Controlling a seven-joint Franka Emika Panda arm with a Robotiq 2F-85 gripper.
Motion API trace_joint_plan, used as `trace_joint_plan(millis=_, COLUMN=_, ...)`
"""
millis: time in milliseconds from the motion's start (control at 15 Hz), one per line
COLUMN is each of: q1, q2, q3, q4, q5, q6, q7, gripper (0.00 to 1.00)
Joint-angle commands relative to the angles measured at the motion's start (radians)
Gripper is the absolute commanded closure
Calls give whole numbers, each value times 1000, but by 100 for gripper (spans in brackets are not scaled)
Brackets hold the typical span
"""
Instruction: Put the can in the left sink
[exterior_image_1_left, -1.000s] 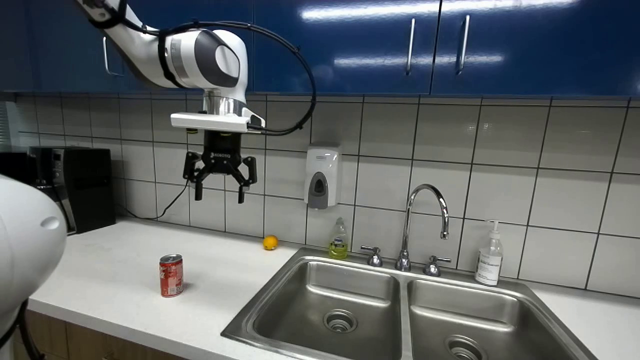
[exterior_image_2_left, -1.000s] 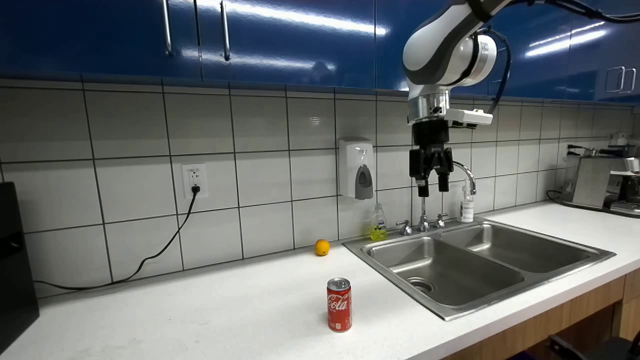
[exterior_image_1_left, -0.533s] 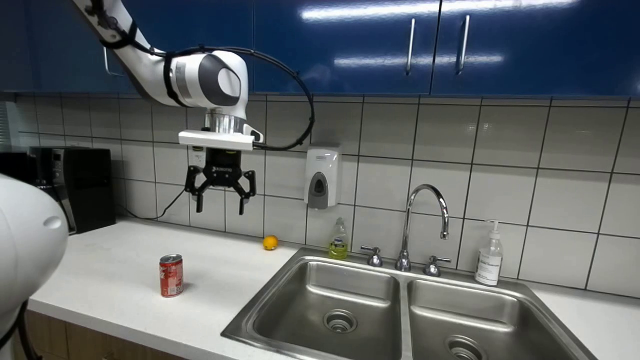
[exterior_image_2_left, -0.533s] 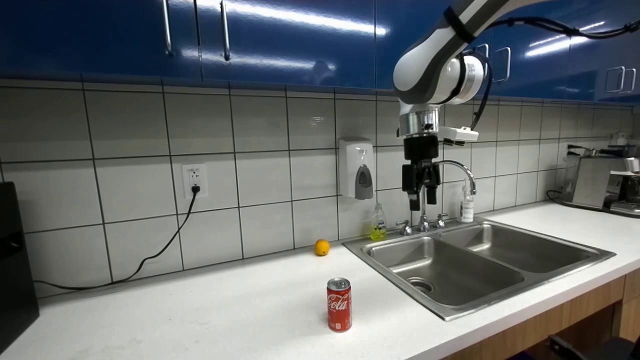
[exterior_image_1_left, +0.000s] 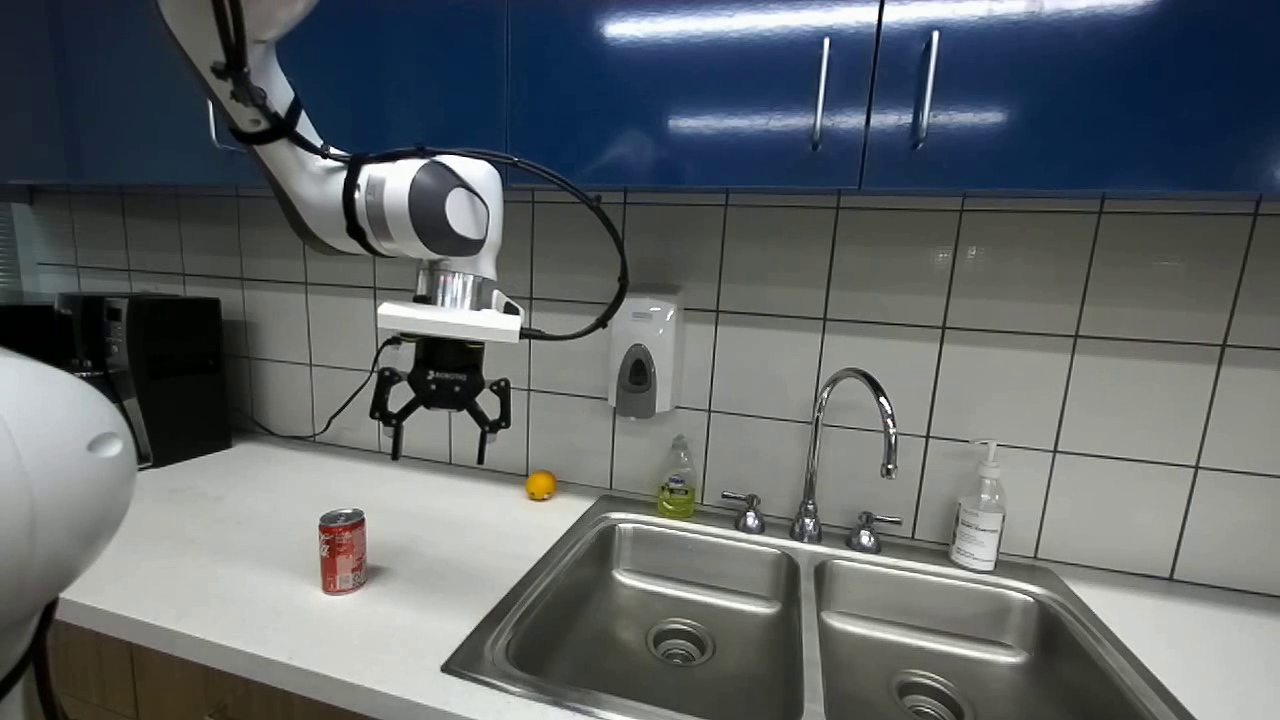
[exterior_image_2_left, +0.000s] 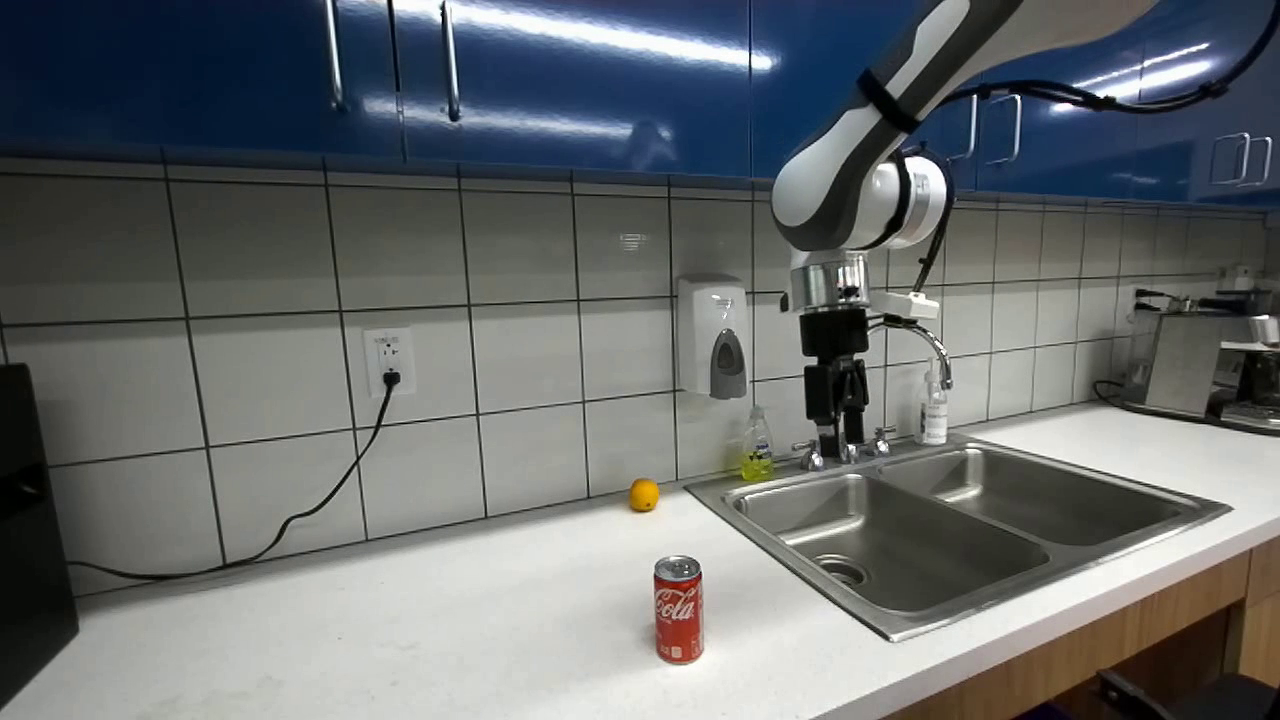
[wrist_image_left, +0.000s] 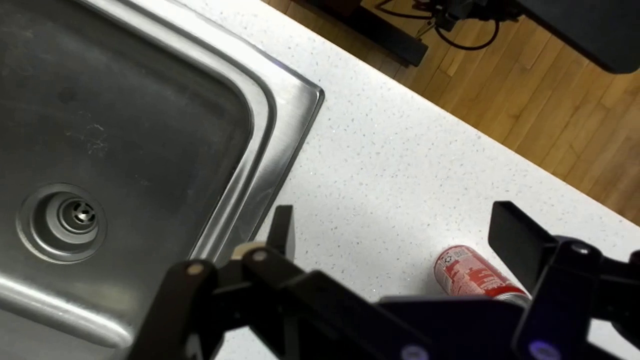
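Exterior views both show, as the largest things, the blue cabinets (exterior_image_1_left: 700, 100) along the top and the pale tile wall (exterior_image_1_left: 775, 260) below them. At the foot of this wall extends the white counter (exterior_image_1_left: 230, 520), and the white robot arm (exterior_image_1_left: 400, 205) reaches over it from above. The left sink (exterior_image_1_left: 600, 630), made of metal, is set into the counter, and a curved faucet (exterior_image_1_left: 812, 460) rises near its far right corner. The gripper (exterior_image_1_left: 439, 458) points straight downward and is well above the counter. Its fingers (wrist_image_left: 520, 242) stand wide apart and hold nothing. On the wall is fixed a white dispenser (exterior_image_1_left: 646, 352), and below it, at the far rim of the left sink, stands a clear bottle (exterior_image_1_left: 677, 490) with yellow-green liquid. The red can (exterior_image_2_left: 679, 610) stands upright on the counter, to the left of the left sink and well apart from the gripper; in the wrist view, the gripper covers a part of it. Smaller again is the yellow-orange fruit (exterior_image_1_left: 540, 486), at the far side of the counter, near the wall.
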Motion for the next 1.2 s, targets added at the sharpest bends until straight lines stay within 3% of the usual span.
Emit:
trace_joint_plan(millis=0, q1=-10, q2=-21, q3=30, q4=-13, q5=4, q6=-43, q7=23, gripper=0)
trace_joint_plan(millis=533, q1=3, q2=-64, q3=128, q4=-47, q5=-4, q6=-42, q7=449, gripper=0)
trace_joint_plan(millis=1133, q1=86, q2=-14, q3=234, q4=-41, q5=23, q6=-27, q7=534, gripper=0)
